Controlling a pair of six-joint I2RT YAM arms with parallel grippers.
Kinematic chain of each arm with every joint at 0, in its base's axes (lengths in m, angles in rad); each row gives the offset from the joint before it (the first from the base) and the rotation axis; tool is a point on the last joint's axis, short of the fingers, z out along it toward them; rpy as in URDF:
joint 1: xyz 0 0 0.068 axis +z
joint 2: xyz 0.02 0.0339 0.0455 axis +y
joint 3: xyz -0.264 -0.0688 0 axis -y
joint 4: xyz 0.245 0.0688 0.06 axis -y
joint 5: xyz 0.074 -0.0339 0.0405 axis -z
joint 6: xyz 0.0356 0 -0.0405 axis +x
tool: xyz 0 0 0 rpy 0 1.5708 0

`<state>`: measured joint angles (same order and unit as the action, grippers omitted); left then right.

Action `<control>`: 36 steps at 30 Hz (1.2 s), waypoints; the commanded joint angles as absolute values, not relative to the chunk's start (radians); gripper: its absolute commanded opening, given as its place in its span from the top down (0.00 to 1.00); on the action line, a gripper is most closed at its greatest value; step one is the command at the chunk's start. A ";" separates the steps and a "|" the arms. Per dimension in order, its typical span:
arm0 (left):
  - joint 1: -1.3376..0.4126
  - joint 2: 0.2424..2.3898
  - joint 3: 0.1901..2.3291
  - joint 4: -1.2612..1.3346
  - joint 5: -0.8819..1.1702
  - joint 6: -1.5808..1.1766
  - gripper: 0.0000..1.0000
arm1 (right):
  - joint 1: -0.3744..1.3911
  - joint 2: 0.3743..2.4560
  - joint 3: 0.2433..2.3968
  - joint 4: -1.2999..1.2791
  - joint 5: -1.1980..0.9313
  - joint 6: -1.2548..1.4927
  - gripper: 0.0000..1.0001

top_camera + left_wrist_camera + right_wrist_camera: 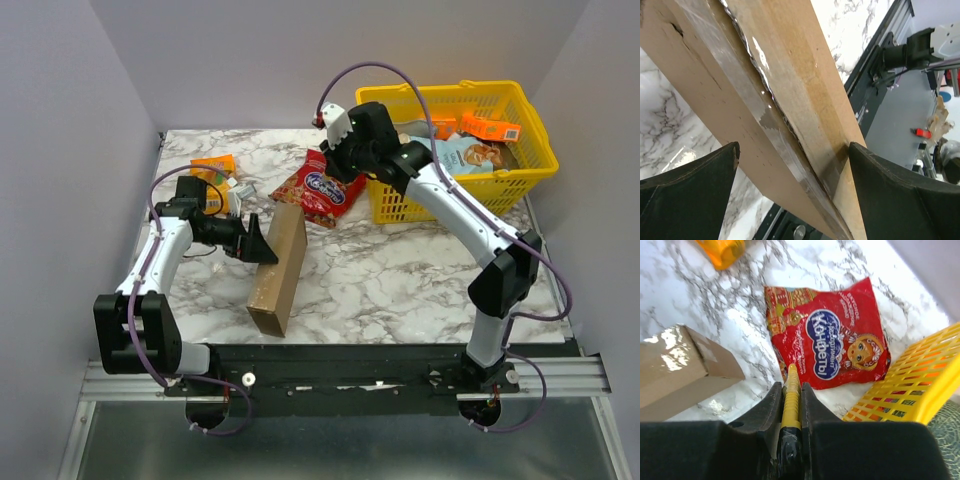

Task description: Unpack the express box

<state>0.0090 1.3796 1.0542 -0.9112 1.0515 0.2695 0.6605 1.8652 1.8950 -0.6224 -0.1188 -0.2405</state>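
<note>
Though express box (pixel 280 268) is plain, bag (pixel 832 337) reads «Конфеты».

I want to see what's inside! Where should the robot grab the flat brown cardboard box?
Probably from above: pinch the flat brown cardboard box across its narrow top edge, mid-length, a finger on each broad side. It stands on a long thin edge, so those upright sides sit close together.

The left arm (pixel 158 258) lies low and reaches forward, its end effector (pixel 258 238) turned toward the right with jaws spread wide. The right arm (pixel 470 215) bends at the elbow and stretches forward and leftward, its end effector (pixel 335 165) angled downward, clamped on a thin yellow strip (pixel 791 395).
</note>
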 commanded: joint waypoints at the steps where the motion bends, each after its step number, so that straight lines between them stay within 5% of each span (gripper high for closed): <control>1: 0.002 1.385 1.068 -1.043 0.974 0.364 0.02 | 0.663 1.776 1.959 -0.620 -0.198 -0.215 1.00; 11: 0.002 1.440 1.114 -1.059 1.074 0.422 0.01 | 0.726 1.772 1.896 -0.543 -0.095 -0.163 1.00; 18: 0.003 1.561 1.275 -0.776 1.120 0.088 0.01 | 0.724 1.743 1.841 -0.535 -0.077 -0.164 1.00; 25: -0.061 1.713 1.413 -0.839 1.077 0.190 0.02 | 0.724 1.715 1.824 -0.526 -0.057 -0.189 1.00; 36: -0.112 1.704 1.163 -0.776 1.157 0.190 0.09 | 0.773 1.674 1.786 -0.561 -0.203 -0.138 1.00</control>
<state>-0.1051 1.7172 1.2873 -0.7902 1.1633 0.1814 0.7319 1.6886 1.8057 -0.5556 -0.1555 -0.1471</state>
